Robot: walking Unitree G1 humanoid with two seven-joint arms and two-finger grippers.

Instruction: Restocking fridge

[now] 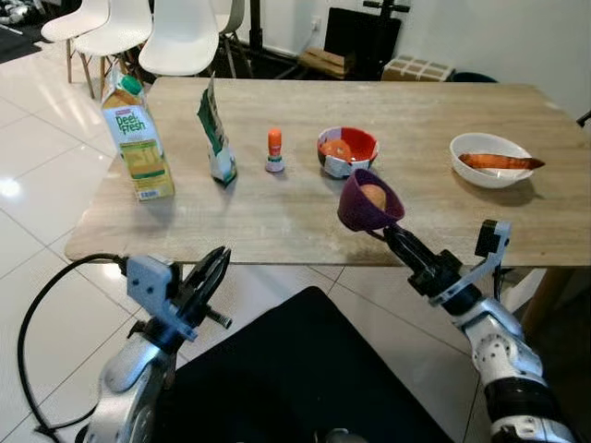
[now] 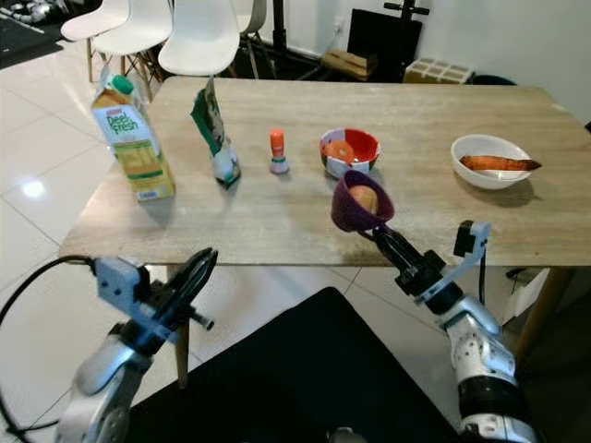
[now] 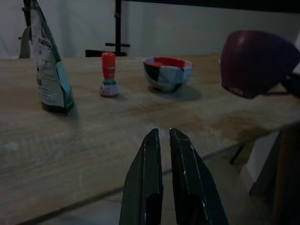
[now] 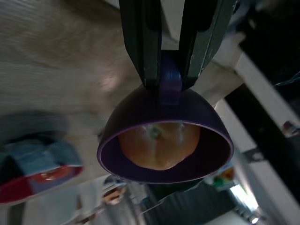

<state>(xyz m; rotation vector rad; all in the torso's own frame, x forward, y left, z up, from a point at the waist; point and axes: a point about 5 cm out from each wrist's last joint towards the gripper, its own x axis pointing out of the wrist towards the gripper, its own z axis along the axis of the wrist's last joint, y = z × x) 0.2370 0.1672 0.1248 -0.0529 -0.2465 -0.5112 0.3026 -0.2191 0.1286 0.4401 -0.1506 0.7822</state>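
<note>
My right gripper (image 1: 384, 231) is shut on the handle of a purple bowl (image 1: 367, 205) and holds it tilted above the wooden table's (image 1: 277, 217) front edge. An orange-brown round fruit (image 4: 157, 145) lies inside the bowl. On the table stand a Peel Fresh juice carton (image 1: 137, 138), a green and white pouch (image 1: 216, 138), a small red-capped bottle (image 1: 274, 150), a red and white bowl (image 1: 347, 150) with orange food, and a white bowl (image 1: 489, 161) with a sweet potato. My left gripper (image 1: 217, 266) hangs slightly open and empty below the table's front edge, left of centre.
White chairs (image 1: 180, 37) stand behind the table's far left side. A black box (image 1: 362, 37) and a cardboard box (image 1: 417, 67) sit on the floor beyond. A black cable (image 1: 42, 305) loops by my left arm. White tiled floor (image 1: 37, 203) lies to the left.
</note>
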